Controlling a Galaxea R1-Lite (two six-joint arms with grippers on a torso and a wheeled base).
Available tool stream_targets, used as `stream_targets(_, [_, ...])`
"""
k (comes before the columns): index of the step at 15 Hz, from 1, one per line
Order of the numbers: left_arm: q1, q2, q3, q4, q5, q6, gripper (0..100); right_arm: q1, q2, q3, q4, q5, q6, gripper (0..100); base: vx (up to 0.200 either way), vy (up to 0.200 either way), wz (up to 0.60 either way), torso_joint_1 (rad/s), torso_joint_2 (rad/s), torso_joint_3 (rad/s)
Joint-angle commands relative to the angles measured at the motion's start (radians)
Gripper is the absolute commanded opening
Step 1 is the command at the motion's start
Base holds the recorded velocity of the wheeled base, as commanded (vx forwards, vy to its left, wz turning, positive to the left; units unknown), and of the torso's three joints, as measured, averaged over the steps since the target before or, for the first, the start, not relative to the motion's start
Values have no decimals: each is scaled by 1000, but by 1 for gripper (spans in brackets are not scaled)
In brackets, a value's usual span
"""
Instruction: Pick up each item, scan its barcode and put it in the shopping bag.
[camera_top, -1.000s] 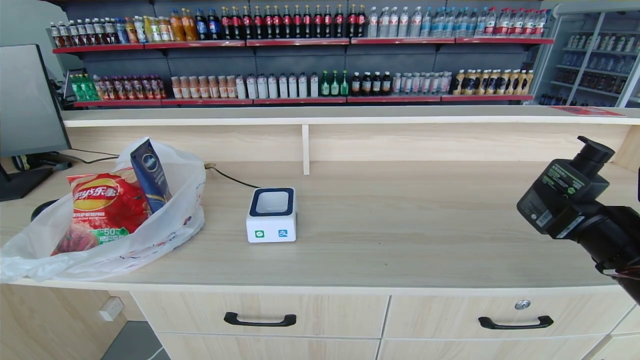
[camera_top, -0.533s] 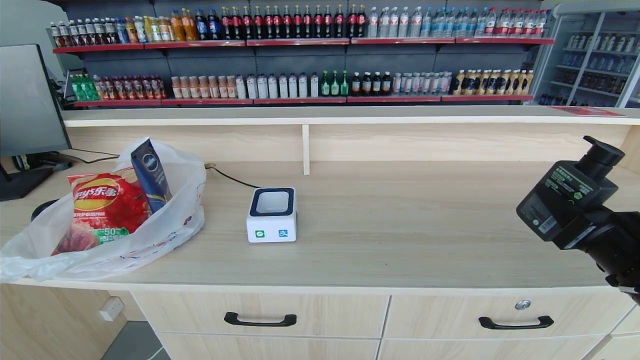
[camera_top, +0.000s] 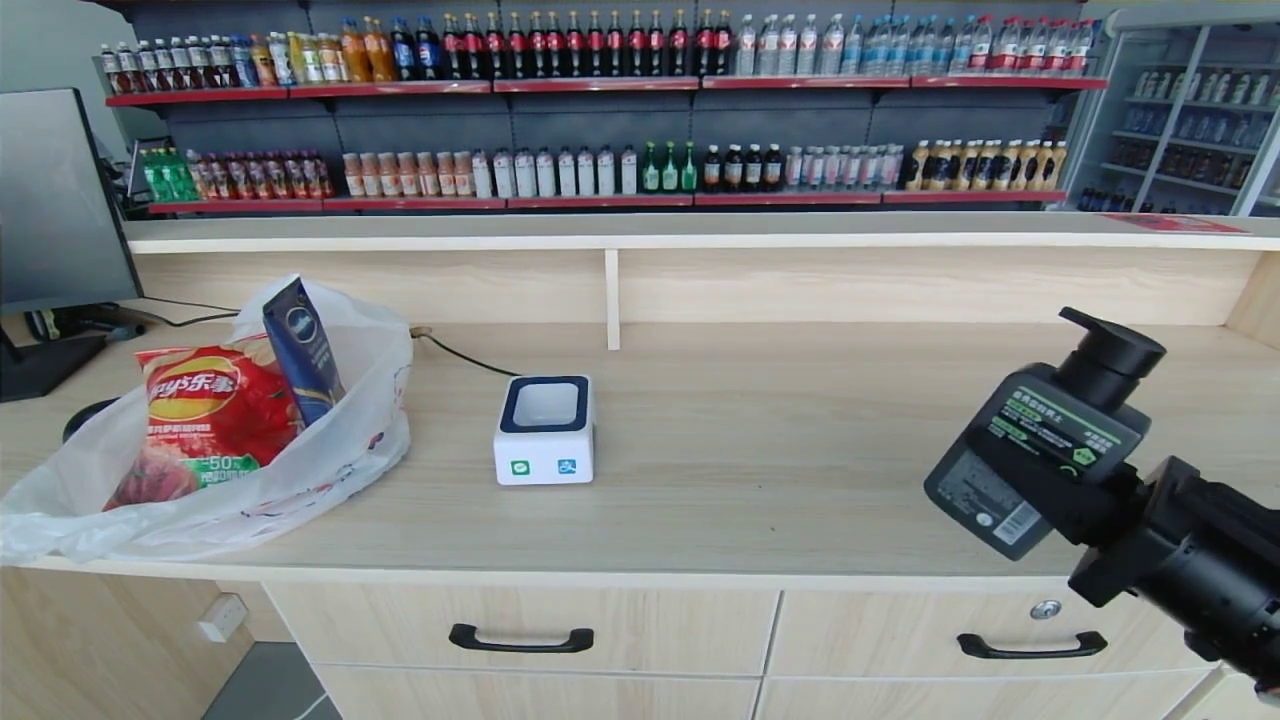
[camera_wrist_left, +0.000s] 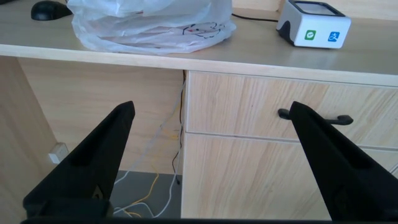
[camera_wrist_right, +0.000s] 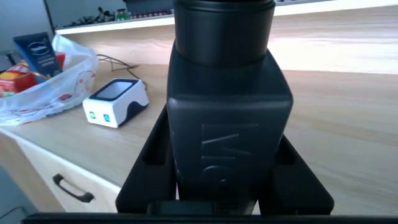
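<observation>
The right gripper (camera_top: 1095, 505) is clenched on the lower body of a black, square-sided plastic pump bottle (camera_top: 1050, 440). It holds the bottle tilted above the right end of the pale wooden counter (camera_top: 800, 450), well apart from the white box scanner (camera_top: 543, 430). The bottle looks rigid, smooth and probably heavy, so a firm hold across its flat sides suits it; the left gripper (camera_wrist_left: 211, 112) hangs with its fingers spread.

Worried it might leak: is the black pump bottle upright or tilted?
Tilted. Clamped in the right pincer, the black pump bottle leans, pump head up toward the robot's right, base lower toward its left.
</observation>
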Motion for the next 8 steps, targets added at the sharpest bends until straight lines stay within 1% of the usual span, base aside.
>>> stream_targets(1, [0,0,0,0,0,0,100,36,20,-28,-1,54,45,0,0,0,0,0,0,0])
stream_targets(3, [0,0,2,0,0,0,100,95,13,-22,-1,101,146,0,0,0,0,0,0,0])
stream_targets(4, [0,0,0,0,0,0,100,122,8,-39,-1,124,197,0,0,0,0,0,0,0])
stream_targets(5, [0,0,2,0,0,0,100,131,6,-48,-1,134,206,0,0,0,0,0,0,0])
stream_targets(6, [0,0,0,0,0,0,100,182,13,-117,-1,177,253,0,0,0,0,0,0,0])
stream_targets(8, [0,0,0,0,0,0,100,220,28,-183,-1,181,336,0,0,0,0,0,0,0])
